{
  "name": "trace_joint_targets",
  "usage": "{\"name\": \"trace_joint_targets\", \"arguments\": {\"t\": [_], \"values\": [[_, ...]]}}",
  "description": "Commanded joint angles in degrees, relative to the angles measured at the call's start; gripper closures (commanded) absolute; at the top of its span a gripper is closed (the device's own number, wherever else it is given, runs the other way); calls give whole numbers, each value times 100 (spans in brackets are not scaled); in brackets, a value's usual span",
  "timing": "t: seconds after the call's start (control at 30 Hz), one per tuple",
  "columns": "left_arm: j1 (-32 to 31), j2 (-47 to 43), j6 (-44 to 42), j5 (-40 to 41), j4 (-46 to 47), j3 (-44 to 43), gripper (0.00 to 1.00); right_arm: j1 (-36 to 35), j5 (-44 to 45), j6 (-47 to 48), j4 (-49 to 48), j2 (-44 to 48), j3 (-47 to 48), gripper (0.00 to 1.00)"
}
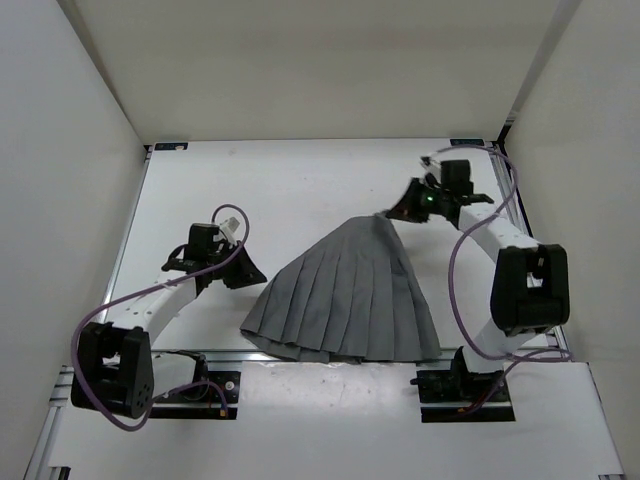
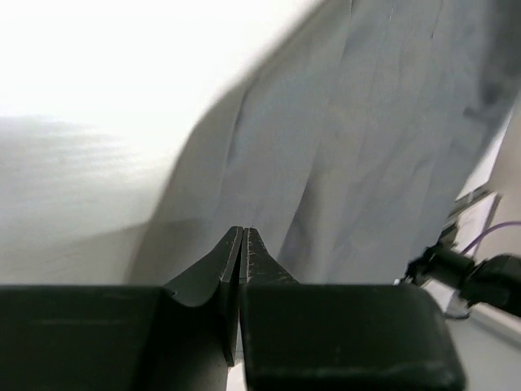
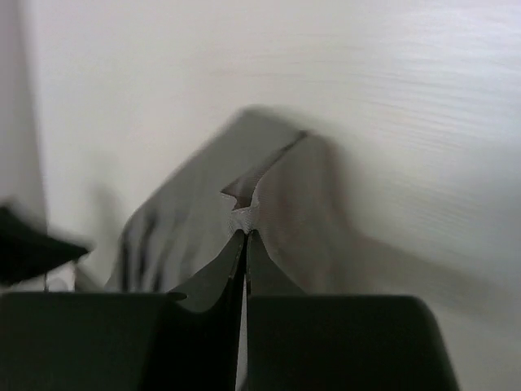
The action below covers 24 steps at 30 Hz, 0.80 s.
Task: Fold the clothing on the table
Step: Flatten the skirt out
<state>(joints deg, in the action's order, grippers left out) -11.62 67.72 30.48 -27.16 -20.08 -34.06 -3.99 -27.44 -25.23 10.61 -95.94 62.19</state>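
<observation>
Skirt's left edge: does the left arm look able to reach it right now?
Probably yes. The left gripper sits beside the skirt with only bare table between them, though its jaws are shut.

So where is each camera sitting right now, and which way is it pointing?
Top: above and behind the robot, looking down on the table; left gripper, right gripper and the whole skirt show.
Left wrist: on the left arm, looking past the shut left gripper at the skirt's pleats.
Right wrist: on the right arm, looking past the right gripper, shut on the skirt's narrow end.
Shared: all three show the skirt.
</observation>
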Motion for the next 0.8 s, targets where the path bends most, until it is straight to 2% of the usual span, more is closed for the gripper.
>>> {"name": "trace_joint_targets", "arguments": {"t": [0.0,0.07,0.1,0.17,0.23,0.3,0.37,0.4,0.5,0.6,0.63,0.77], "values": [[247,109,187,-308,382,-73,87,-1067,-1936,676,36,804,662,100],[326,197,142,-290,364,-188,87,-1882,-2553,1316,902,1304,837,100],[353,232,125,-273,347,-223,87,-2278,-2564,1502,1229,1524,873,100],[388,250,90,-264,338,-197,87,-2640,-2495,1942,2170,1831,673,100],[380,241,107,-238,346,-154,87,-2590,-2327,1952,3040,2131,148,100],[371,259,134,-229,381,-92,87,-2187,-1907,2031,3779,2421,-539,100],[362,259,142,-246,399,-48,87,-1949,-927,2372,4526,2607,-1119,100],[362,259,160,-255,408,-65,87,-1983,-294,2183,4781,2694,-1400,100],[405,311,108,-220,312,-153,87,-2045,-332,2006,4888,2643,-1614,100],[441,390,64,-246,267,-417,88,-2106,762,1698,5082,2361,-1649,100],[458,417,89,-264,267,-486,87,-2045,862,1671,5013,2317,-1640,100],[371,461,116,-264,285,-584,87,-1737,478,1452,4600,2212,-1045,100]]}}
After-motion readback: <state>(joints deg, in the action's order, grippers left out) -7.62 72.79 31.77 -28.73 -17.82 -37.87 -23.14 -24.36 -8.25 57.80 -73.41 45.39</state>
